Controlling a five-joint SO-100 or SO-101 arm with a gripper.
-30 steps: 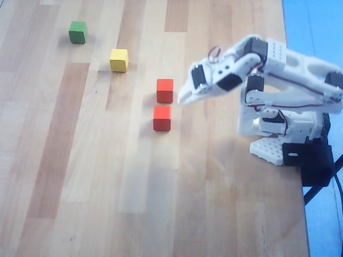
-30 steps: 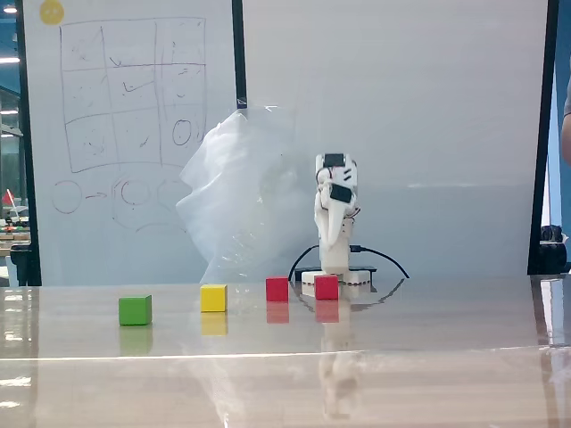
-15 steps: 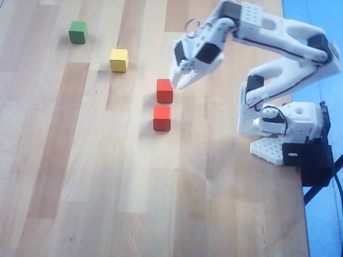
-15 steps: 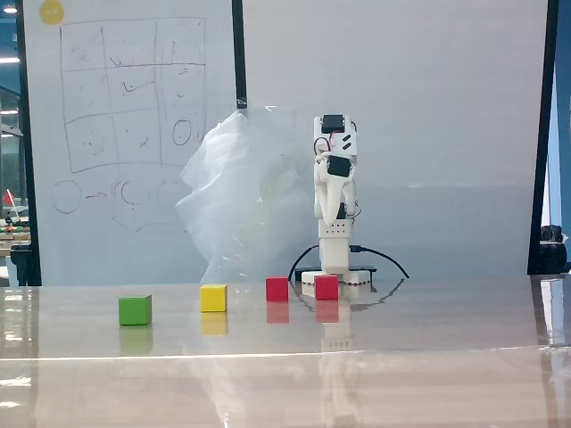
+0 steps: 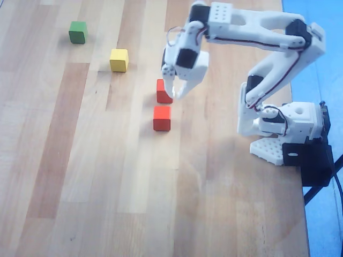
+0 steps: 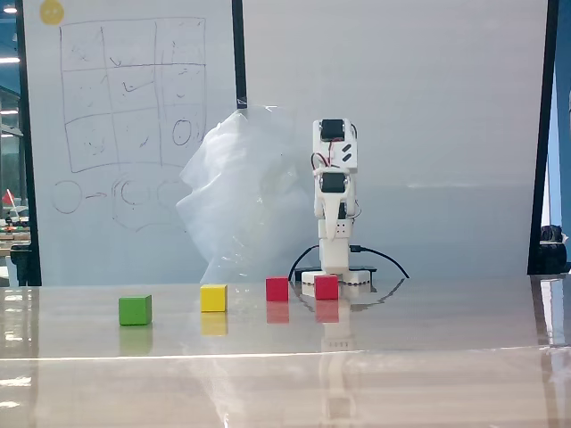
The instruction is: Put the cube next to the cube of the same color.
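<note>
Hovering over the tabletop (image 5: 80, 176): one end effector (image 5: 176, 92), fingers slightly spread and holding nothing, its tips just beside the upper red cube (image 5: 163, 91) in the overhead view. Lower red cube (image 5: 162, 118) lies near it, the two apart but close. Yellow cube (image 5: 119, 60) and green cube (image 5: 77, 32) sit singly, well apart from the reds. Height above the cube is hard to judge; the fixed view suggests a clear gap. Recommended handling: centre the jaws on opposite flat faces, descend straight, close squarely, avoid nudging the neighbouring cube.
</note>
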